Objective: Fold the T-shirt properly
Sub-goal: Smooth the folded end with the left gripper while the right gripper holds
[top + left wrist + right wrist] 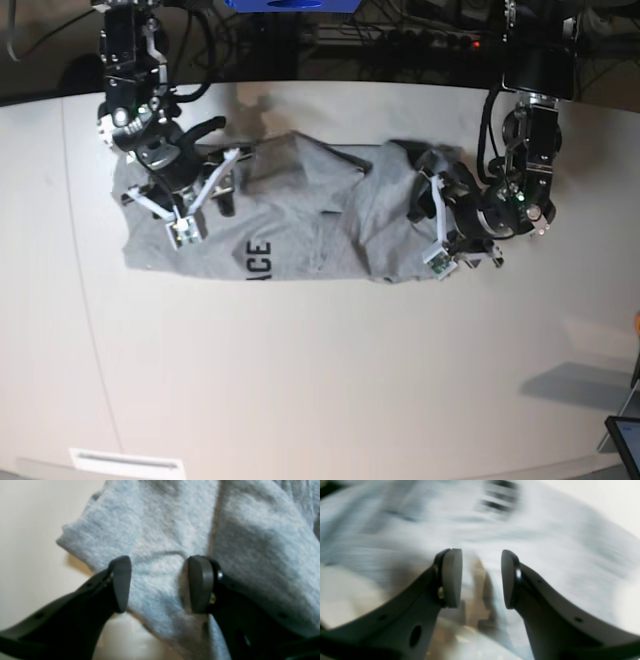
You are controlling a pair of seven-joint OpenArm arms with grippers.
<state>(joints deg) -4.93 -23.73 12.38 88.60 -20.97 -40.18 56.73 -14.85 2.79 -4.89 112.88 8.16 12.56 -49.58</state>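
Claws, left [160, 585] and right [481, 578], hang open over the rumpled T-shirt [300, 225] near the worktop's [320, 380] far edge; each should pinch one layer only.

T-shirt [300, 225]: heather grey, mottled light and dark fibres, with black block lettering [258, 261] near one edge. Desk [320, 380]: plain off-white. Left gripper [160, 585] and right gripper [482, 578]: black arms, dark grey pads [122, 582] on the jaws.

Right gripper [481, 578], jaws apart, over blurred grey T-shirt [545, 537].
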